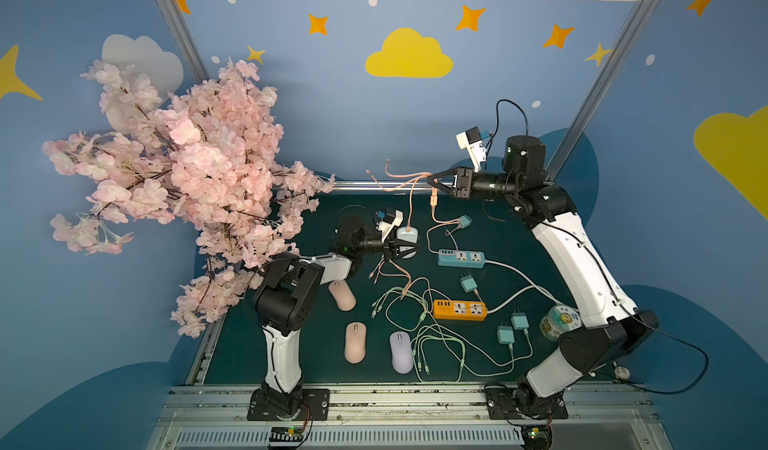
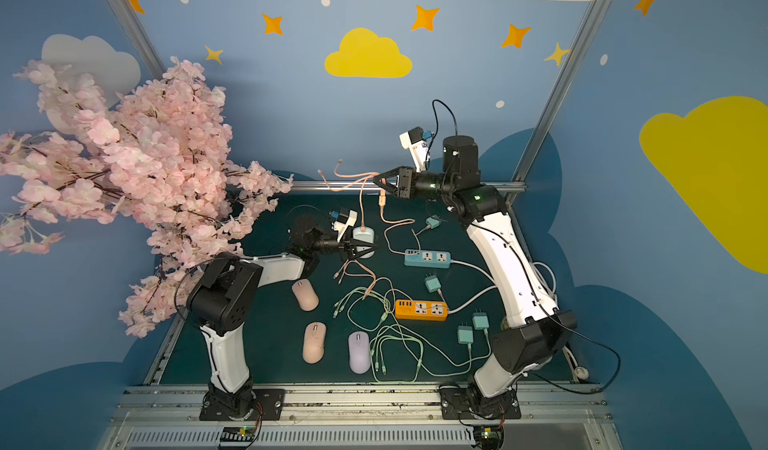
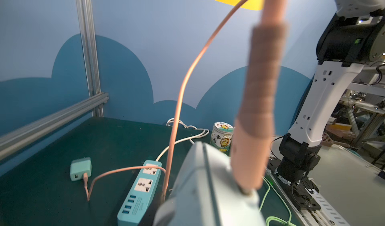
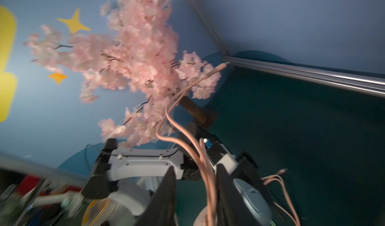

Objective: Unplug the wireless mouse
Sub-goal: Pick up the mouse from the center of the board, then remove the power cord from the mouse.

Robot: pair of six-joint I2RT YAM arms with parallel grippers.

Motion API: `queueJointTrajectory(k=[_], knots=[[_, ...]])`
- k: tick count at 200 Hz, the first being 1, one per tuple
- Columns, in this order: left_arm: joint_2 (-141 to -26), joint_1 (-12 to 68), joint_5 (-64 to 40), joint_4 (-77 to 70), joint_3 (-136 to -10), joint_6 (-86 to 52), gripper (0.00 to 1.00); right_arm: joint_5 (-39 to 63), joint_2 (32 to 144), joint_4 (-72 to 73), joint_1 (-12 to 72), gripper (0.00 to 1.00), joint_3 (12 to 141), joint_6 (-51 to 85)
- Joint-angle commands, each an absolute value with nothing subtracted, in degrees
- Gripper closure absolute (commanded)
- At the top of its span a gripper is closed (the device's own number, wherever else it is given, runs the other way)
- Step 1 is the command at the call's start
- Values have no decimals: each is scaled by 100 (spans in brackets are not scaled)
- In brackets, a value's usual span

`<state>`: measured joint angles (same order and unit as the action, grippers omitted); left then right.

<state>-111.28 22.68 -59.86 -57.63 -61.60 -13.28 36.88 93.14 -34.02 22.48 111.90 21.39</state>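
Wireless mouse (image 1: 406, 233): pale blue-grey, held up in left gripper, far centre. Pink cable (image 1: 411, 207) plugged into its far end, rising upward.

You have the cabled mouse (image 1: 406, 233) toward the bench's (image 1: 324, 369) back edge; the near power strip (image 1: 459, 310) lies before the far power strip (image 1: 461, 257); a jar (image 1: 559, 322) stands at the right edge.

You have a pink artificial blossom tree (image 1: 183, 178) leaning over the left side of the dark green table (image 1: 241, 348). A light blue power strip (image 1: 461, 257) lies behind an orange power strip (image 1: 459, 310). Nearer the front sit a pink computer mouse (image 1: 342, 295), a second pink mouse (image 1: 355, 342) and a lilac mouse (image 1: 401, 351), beside tangled pale green cables (image 1: 440, 344), scattered teal plug adapters (image 1: 519, 321) and a labelled round jar (image 1: 559, 322).
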Motion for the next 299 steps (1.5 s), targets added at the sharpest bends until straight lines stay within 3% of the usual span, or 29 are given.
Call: queueJointTrajectory(k=[1,29,62,101,148,252,299], knots=[[-10369,2172,-4729,-3841,-6085,-605,71,1364,9448,-5379,2320,49,11597,969],[-9894,2364,-2631,-1499,-6324,129,70,2504,8922,-4338,2611,52,10209,962],[-9868,2422,-2820,-679,-6764,-6,70,3917,9233,-3583,2752,63,9652,1470],[-9679,2606,-2959,-475,-6768,78,70,4229,9701,-2899,2821,63,9625,2052],[-9554,2751,-2944,-444,-6612,153,70,3773,10278,-3313,2856,77,10191,2164],[-9484,2778,-2694,-161,-6713,254,70,2865,10063,-3772,2865,77,10046,2088],[-9449,2809,-2684,-79,-6743,299,71,2900,10146,-3700,2865,76,10048,2142]])
